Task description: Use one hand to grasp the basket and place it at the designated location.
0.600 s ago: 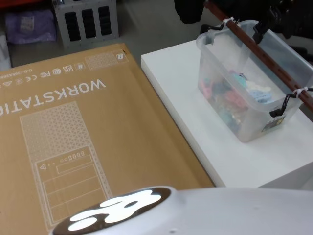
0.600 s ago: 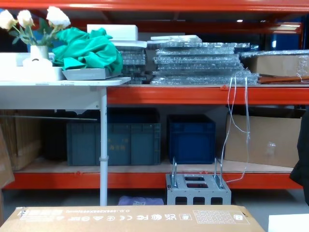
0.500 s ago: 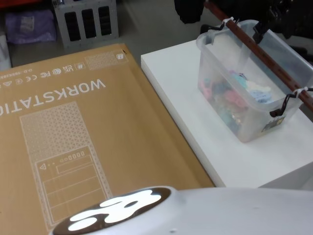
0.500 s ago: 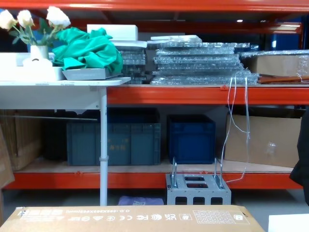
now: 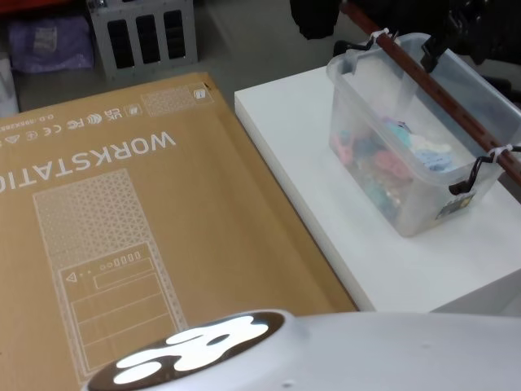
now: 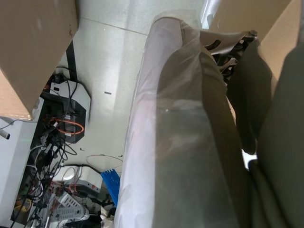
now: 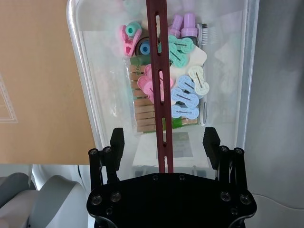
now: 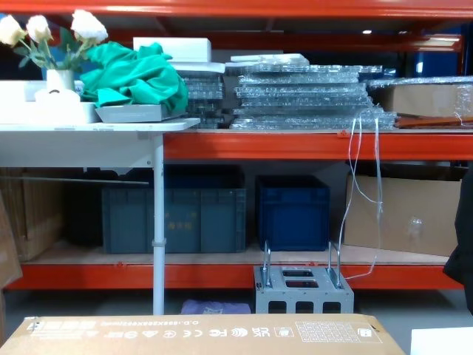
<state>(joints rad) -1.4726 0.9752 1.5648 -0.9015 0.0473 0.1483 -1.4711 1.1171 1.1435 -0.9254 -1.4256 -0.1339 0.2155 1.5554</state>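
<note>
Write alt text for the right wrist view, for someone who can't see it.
The right gripper, jaws open, straddles the dark red bar handle of a clear plastic basket from above. The basket holds pastel clothes pegs, and a brown cardboard box lies alongside it.

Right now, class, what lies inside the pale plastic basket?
Inside the basket: pastel clothes pegs in pink, blue, green and purple, over wooden pegs. The handle bar and the open right gripper above it cover a strip; what lies under the pile is hidden.
</note>
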